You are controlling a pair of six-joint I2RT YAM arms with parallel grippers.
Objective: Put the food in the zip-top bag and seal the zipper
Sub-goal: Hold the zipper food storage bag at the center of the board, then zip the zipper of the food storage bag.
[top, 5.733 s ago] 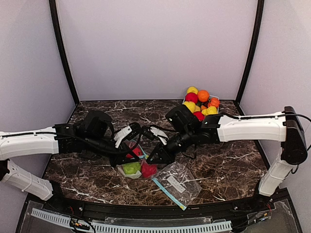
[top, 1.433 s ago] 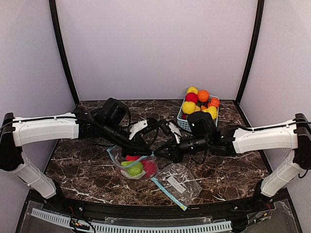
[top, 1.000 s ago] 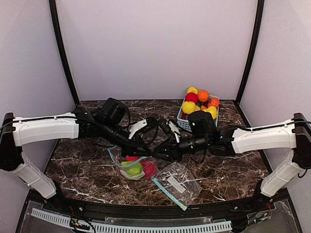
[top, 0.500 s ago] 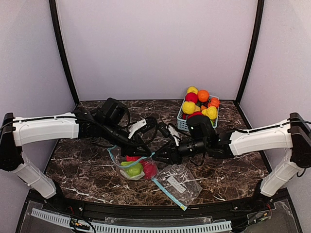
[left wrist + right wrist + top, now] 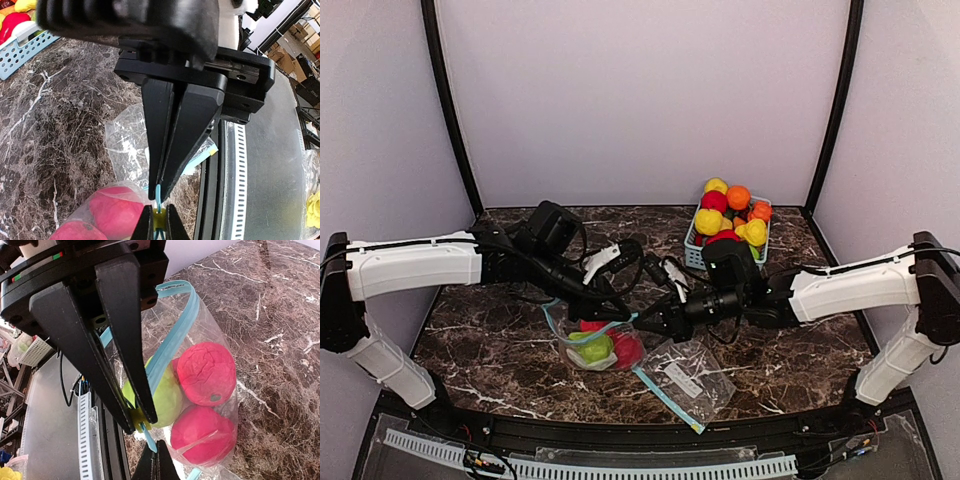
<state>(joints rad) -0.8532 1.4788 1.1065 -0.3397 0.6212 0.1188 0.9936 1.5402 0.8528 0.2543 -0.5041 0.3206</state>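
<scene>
While the zip-top bag (image 5: 200, 330) was held upright on the marble table (image 5: 280, 340), its zipper strip (image 5: 172, 337) was gripped.
The left gripper (image 5: 159, 222) and right gripper (image 5: 156, 462) were clamped on it; toy fruits (image 5: 205, 372) were contained inside.

Bench was a dark brown marble-pattern table (image 5: 820, 340) with white veins. Plain pale lilac back wall (image 5: 640, 100) on the far side. The left wall (image 5: 370, 130) and right wall (image 5: 910, 120) matched it, with black posts (image 5: 450, 110) at the two far corners. A black rail (image 5: 650, 432) ran along my near edge, with a white slotted cable duct (image 5: 620, 468) just in front of it. Lighting was even and soft. My left wrist view caught cardboard boxes (image 5: 300, 35) stacked outside the enclosure.
</scene>
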